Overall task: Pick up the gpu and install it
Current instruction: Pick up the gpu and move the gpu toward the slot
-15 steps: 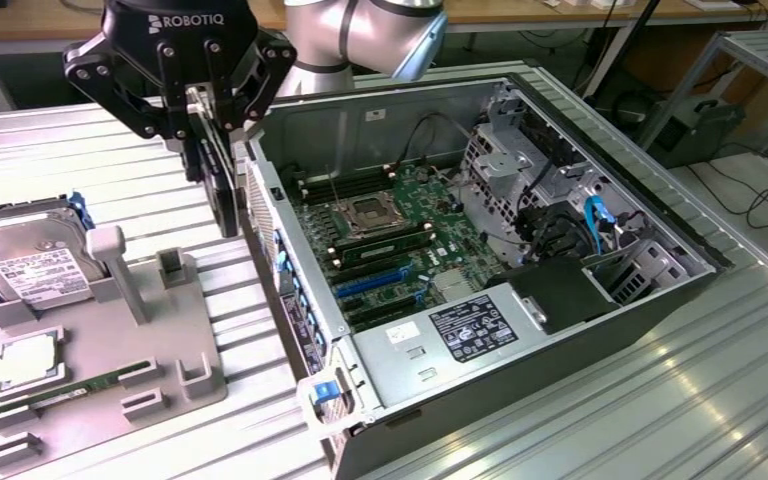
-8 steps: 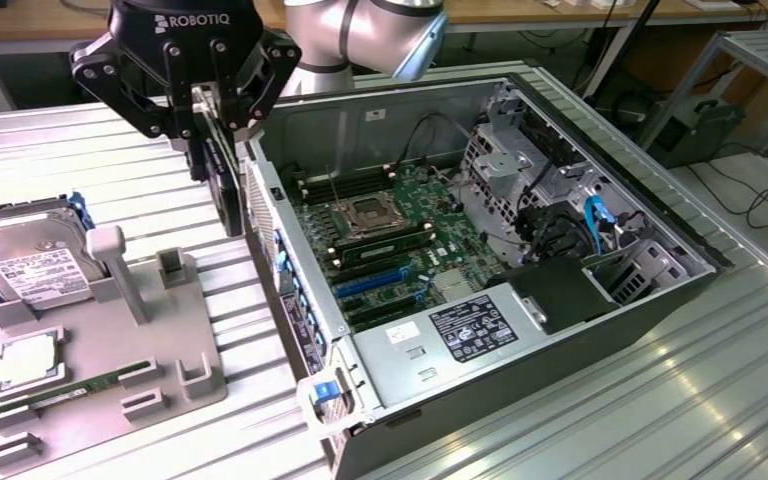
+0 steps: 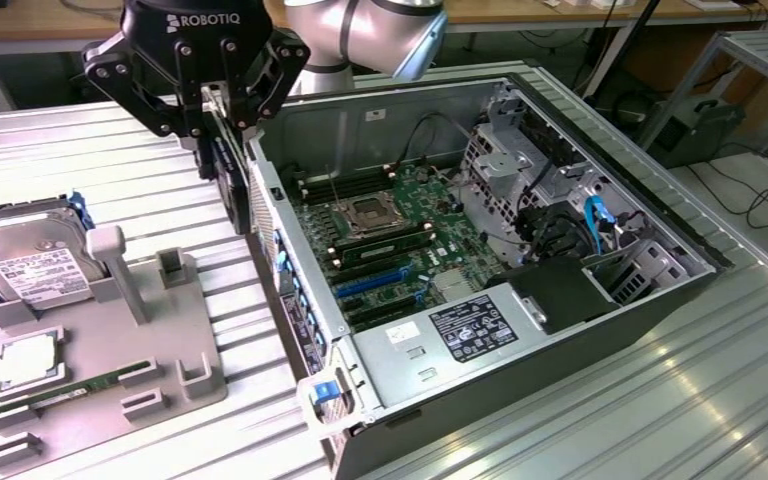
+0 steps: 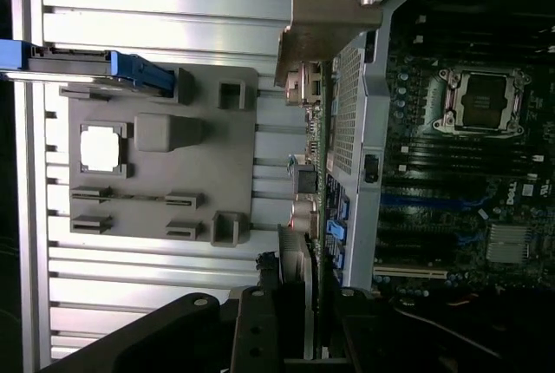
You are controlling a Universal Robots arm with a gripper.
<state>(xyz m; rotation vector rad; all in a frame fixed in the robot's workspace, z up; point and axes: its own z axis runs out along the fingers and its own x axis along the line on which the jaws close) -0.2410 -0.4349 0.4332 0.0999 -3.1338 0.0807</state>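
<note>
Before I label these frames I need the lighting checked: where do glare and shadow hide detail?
Exterior view: glare streaks the ribbed table beside the computer case; the gpu in the gripper reads as a dark edge. Wrist view: the motherboard lies in shadow, while the white square on the grey fixture is washed out.

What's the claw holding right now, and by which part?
The claw grips the gpu by its upper end, the one away from its silver bracket.
</note>
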